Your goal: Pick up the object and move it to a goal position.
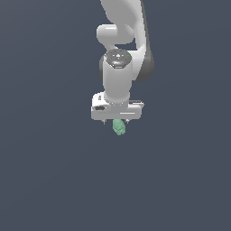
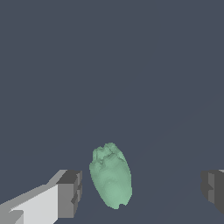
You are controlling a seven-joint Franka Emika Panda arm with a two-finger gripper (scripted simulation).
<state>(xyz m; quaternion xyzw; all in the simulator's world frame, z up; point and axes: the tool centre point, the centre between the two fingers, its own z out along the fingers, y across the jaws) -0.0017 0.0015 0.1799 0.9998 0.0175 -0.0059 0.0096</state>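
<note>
The object [image 1: 119, 127] is a small pale mint-green lumpy oval blob lying on the dark grey surface. In the exterior view it pokes out from under the white gripper [image 1: 116, 121], which hangs directly over it. In the wrist view the object [image 2: 111, 176] lies between the two grey fingertips [image 2: 70, 192], closer to one of them. The gripper [image 2: 141, 189] is open, with a wide gap between the jaws, and neither pad touches the blob.
The white arm [image 1: 120, 67] stands upright above the gripper. The flat dark grey surface [image 1: 45, 171] spreads all around with no other objects or edges in view.
</note>
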